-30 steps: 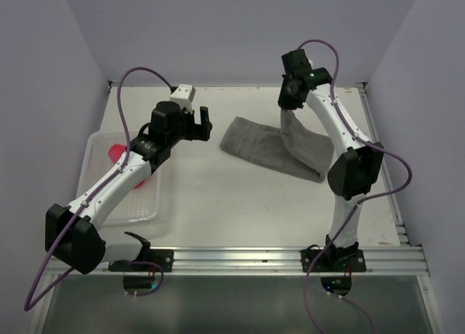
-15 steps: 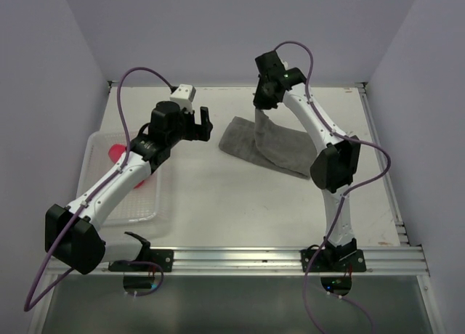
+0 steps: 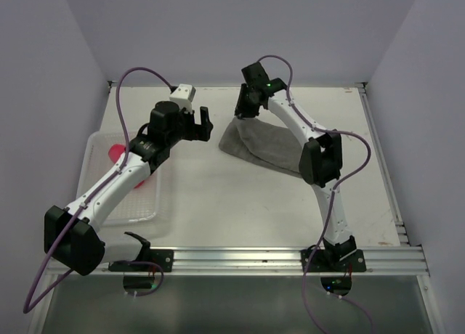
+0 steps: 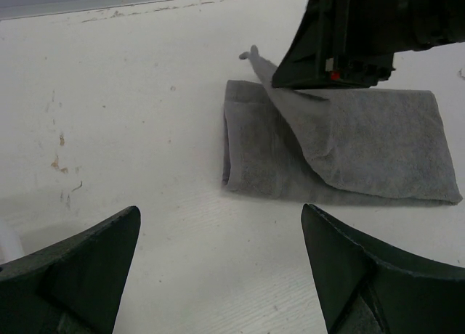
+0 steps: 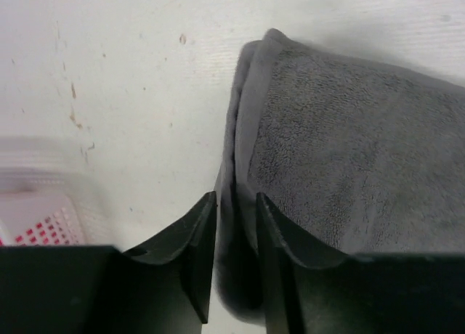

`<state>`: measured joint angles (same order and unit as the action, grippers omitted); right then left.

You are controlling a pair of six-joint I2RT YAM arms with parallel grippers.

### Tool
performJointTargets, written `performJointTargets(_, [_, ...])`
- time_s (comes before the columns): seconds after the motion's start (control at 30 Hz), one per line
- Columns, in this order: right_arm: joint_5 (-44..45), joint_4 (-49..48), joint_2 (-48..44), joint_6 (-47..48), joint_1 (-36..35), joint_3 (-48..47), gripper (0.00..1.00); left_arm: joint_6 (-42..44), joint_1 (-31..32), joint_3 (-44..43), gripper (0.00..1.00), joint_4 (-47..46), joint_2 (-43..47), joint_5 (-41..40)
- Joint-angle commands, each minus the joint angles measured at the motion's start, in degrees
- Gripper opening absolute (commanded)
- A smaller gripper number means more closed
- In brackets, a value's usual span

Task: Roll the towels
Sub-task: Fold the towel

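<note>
right wrist view shows the grey towel folded double, its layered edge running down between the fingers of the right gripper, which stand narrow and are opening to let that edge go. from the left wrist the corner rises off the cloth in a slack flap up to the claw, so the grip was likely meant to draw that layer across the towel, which lies on the table at its far middle. the left gripper hangs spread wide and holds nothing, just left of the towel, likely waiting to pin or tuck. the pink towel lies in the white basket at the left edge, seemingly parked for its turn.
</note>
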<state>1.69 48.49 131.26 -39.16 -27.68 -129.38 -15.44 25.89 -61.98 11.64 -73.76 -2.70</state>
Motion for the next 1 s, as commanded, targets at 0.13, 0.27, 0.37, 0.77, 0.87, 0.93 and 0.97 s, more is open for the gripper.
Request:
performJointTargets(0.13, [-6.7,-5.2,3.3,-1.2,-0.9,-2.8,0.48,-0.1,0.0,0.4,0.96,-2.4,1.9,0.7])
performJointTargets(0.27, [-5.5,-4.1,-0.6,1.0,0.2,-2.5,0.51,0.0,0.0,0.5,0.96,-2.5,1.6,0.2])
performJointTargets(0.37, [-5.4,-4.4,-6.6,1.3,2.6,3.1,0.51,0.1,0.0,0.6,0.96,-2.8,1.3,0.1])
performJointTargets(0.77, [-7.1,-12.2,-38.3,6.5,18.5,45.1,0.18,-7.4,2.1,-8.7,0.7,-7.1,-11.8,8.8])
performJointTargets(0.87, [-5.8,-13.8,-42.4,7.8,20.4,52.6,0.17,-6.5,5.0,-14.8,0.49,-8.0,-19.2,8.7])
performJointTargets(0.93, [-4.9,-14.8,-43.5,8.6,20.6,55.2,0.15,-5.6,6.5,-18.0,0.33,-7.7,-24.7,8.1])
performJointTargets(0.97, [-4.9,-15.2,-43.5,8.8,20.6,56.9,0.14,-5.7,6.5,-19.9,0.22,-7.9,-26.2,7.1])
